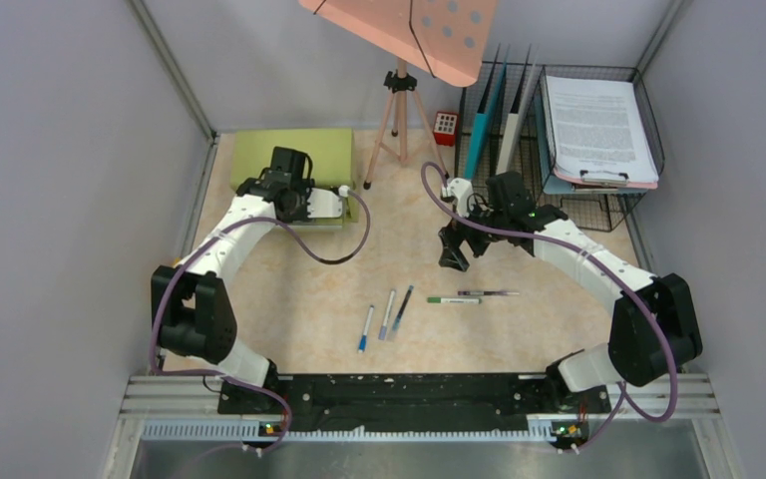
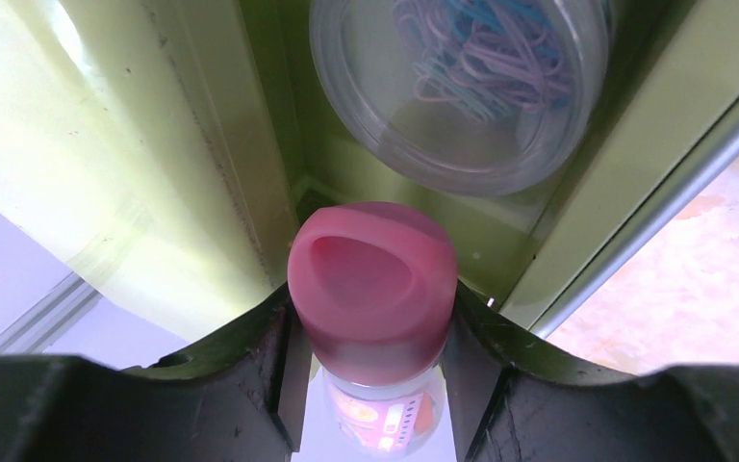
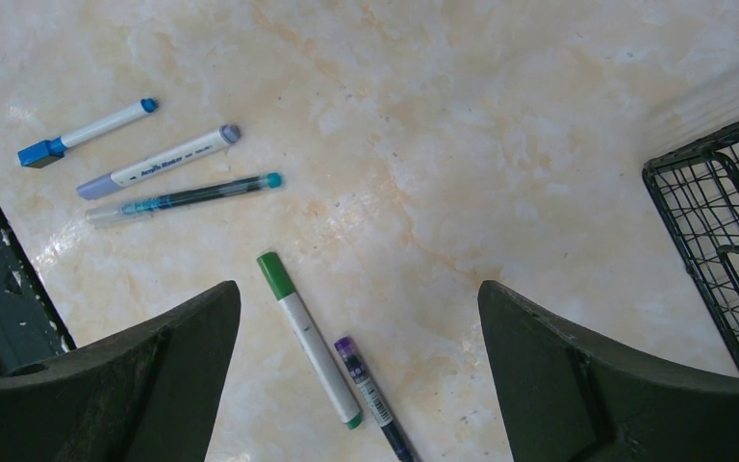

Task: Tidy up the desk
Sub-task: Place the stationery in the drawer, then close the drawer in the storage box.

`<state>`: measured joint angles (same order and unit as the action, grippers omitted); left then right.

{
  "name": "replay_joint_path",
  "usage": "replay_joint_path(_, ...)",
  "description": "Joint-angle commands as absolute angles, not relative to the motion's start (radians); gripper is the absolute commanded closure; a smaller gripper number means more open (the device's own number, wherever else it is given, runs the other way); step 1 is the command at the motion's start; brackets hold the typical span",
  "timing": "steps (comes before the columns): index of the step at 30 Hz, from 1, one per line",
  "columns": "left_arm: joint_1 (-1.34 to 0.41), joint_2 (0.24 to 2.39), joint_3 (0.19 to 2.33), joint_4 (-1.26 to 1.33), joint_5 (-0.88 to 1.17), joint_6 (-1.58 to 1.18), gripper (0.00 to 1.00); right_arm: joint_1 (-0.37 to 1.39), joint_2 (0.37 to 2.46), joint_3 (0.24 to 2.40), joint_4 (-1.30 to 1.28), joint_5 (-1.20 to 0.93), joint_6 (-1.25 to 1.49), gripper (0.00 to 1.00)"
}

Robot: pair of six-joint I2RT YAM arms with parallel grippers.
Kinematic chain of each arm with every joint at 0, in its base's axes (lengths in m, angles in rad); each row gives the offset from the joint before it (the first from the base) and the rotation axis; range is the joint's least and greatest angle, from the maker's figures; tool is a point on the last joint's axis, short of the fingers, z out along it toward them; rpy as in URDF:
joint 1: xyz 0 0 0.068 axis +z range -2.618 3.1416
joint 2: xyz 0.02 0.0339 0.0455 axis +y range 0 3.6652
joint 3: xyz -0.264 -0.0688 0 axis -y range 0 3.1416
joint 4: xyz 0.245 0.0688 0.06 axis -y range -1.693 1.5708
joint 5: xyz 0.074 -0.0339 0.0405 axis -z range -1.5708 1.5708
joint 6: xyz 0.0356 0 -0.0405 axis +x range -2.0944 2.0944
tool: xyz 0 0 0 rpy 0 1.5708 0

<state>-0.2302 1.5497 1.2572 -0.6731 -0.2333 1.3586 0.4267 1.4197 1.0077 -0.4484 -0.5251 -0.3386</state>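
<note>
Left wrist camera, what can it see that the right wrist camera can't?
Only the left wrist view shows the left hand clamped on a pink-capped bottle, next to a clear tub of paper clips in a green drawer. Only the right wrist view shows the open right hand above five pens and a wire basket corner. Both show the marbled desk.

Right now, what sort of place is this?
Probably a staged office workspace in a walled booth: loose pens on the marbled desk, a wire tray of papers, a tub of paper clips in a green drawer.
</note>
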Motion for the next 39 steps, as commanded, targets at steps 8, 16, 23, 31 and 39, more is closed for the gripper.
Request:
replay_joint_path(8,-0.221,1.546,1.279,-0.62,-0.239,1.359,0.62,0.412,1.381,1.007,-0.42,-0.545,-0.345,0.08)
replay_joint_path(16,-0.221,1.539,1.284,-0.623,-0.239,1.359,0.52,0.412,1.38,1.008,-0.419,-0.54,-0.343,0.08)
replay_joint_path(23,-0.221,1.536,1.284,-0.629,-0.244,1.358,0.46,0.412,1.376,1.005,-0.413,-0.534,-0.34,0.08)
replay_joint_path(31,-0.221,1.532,1.288,-0.63,-0.249,1.358,0.38,0.41,1.372,1.006,-0.408,-0.529,-0.334,0.08)
replay_joint_path(39,-0.221,1.501,1.31,-0.634,-0.245,1.356,0.35,0.41,1.377,1.005,-0.408,-0.532,-0.336,0.08)
